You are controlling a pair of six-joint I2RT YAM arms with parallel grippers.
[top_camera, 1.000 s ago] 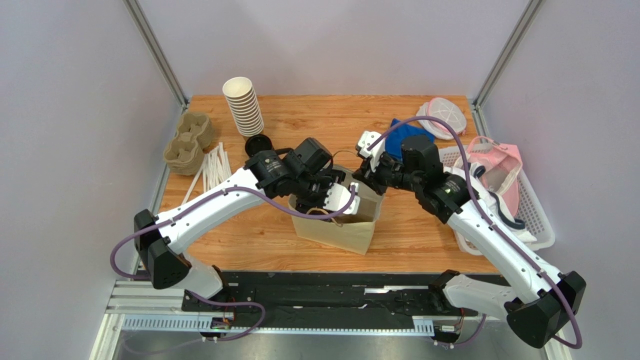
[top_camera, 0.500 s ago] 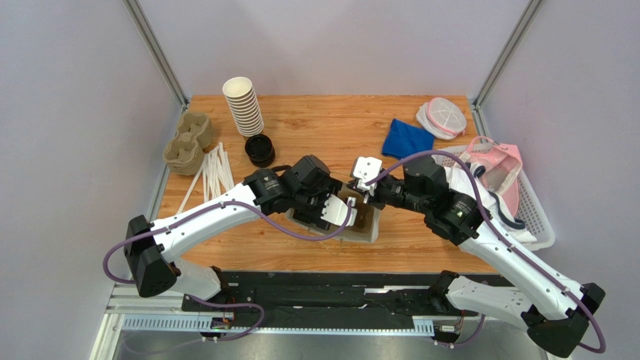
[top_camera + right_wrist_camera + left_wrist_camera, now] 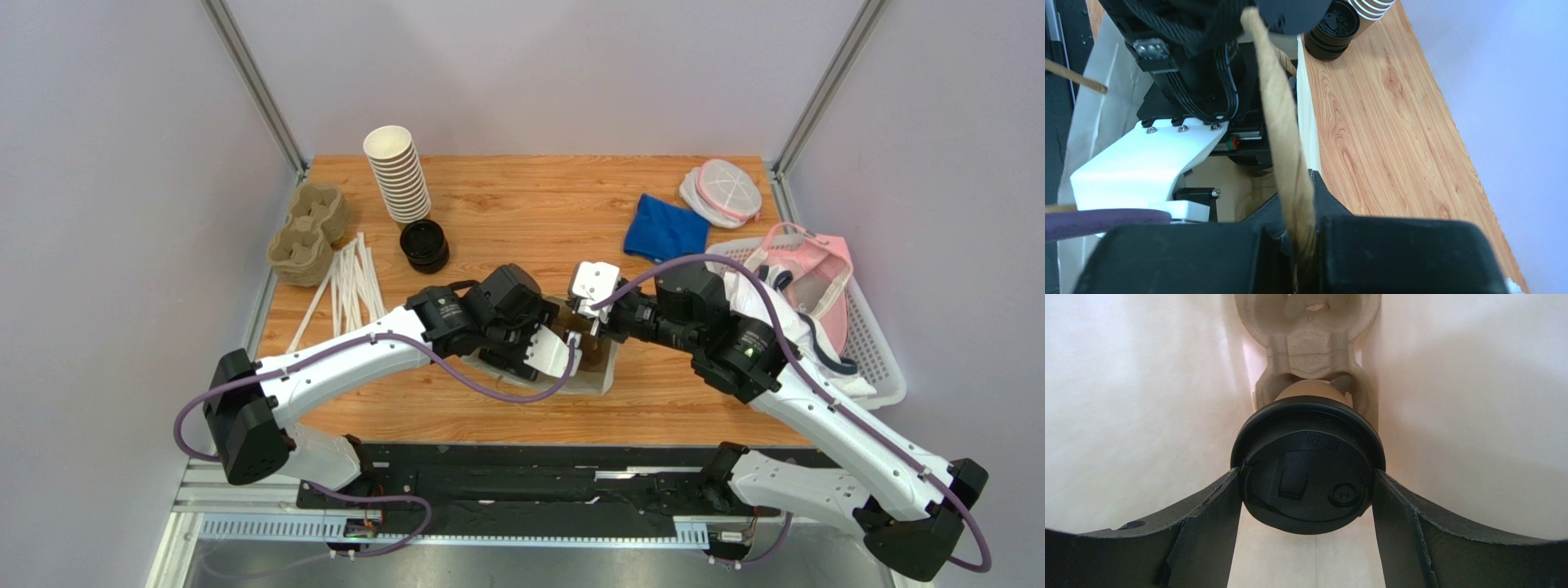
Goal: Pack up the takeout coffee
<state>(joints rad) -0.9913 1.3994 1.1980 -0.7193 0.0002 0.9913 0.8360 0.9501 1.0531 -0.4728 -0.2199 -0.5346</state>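
Left claw (image 3: 1309, 481) clamps the takeout coffee (image 3: 1308, 447) (centred in its grip).

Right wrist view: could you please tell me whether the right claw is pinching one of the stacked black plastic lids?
No, the right claw is shut on the twisted brown paper handle, and the lids lie apart on the table.

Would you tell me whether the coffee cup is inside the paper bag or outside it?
Inside: the coffee cup sits between the fingers of the left gripper, with the pale walls of the paper bag on both sides.
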